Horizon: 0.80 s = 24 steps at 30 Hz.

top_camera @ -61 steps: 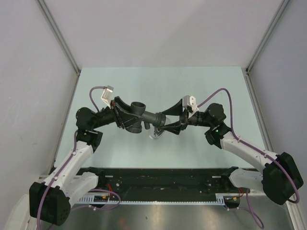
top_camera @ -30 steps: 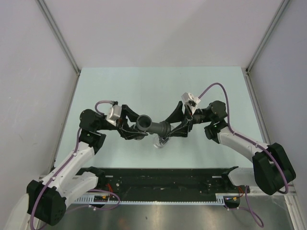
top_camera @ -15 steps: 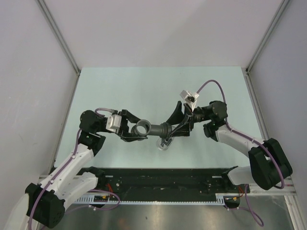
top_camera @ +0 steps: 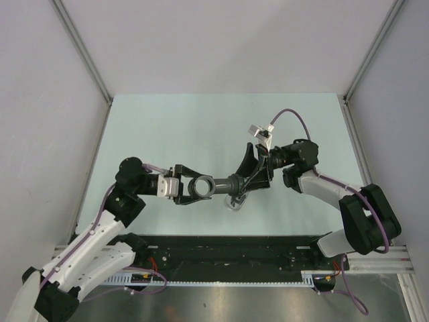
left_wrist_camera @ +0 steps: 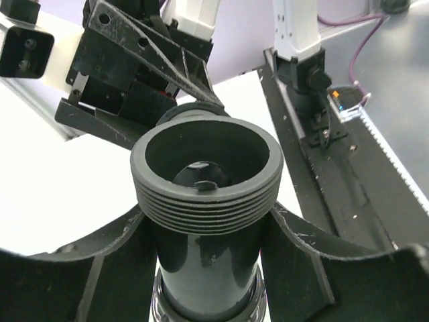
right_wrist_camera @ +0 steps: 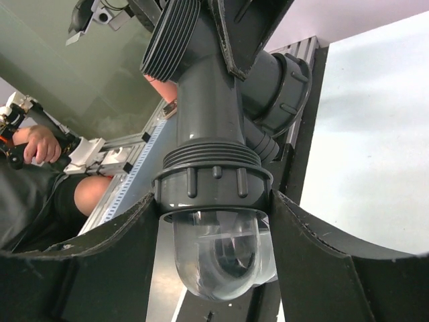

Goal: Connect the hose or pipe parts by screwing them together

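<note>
A pale mint tabletop (top_camera: 201, 121) sits boxed in by 3 plain grey walls (top_camera: 221, 40), with 2 aluminium posts (top_camera: 82, 50) slanting up from its far corners. Along the near edge runs a black mounting plate (top_camera: 228, 249), then a brushed steel sheet (top_camera: 228, 302). The right wrist view catches a person's hand (right_wrist_camera: 39, 144) (a bare knee (right_wrist_camera: 100, 191) just below it) beyond the table edge.

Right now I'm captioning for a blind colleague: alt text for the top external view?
The left gripper and right gripper hold one dark grey pipe assembly between them over a pale green table. A clear cup hangs from it by the right gripper.
</note>
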Each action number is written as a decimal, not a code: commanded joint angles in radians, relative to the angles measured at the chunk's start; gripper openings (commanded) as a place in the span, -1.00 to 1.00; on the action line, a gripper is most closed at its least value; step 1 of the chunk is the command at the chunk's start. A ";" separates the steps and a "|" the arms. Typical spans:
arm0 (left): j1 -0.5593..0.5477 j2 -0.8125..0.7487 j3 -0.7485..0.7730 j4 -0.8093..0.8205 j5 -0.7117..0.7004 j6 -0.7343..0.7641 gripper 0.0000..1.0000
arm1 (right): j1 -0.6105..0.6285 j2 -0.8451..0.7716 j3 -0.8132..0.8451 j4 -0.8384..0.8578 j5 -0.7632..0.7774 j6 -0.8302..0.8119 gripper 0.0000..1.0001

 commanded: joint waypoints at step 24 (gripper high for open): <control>-0.330 -0.091 -0.052 -0.162 -0.804 0.551 -1.00 | -0.017 0.147 0.072 0.191 0.319 0.302 -1.00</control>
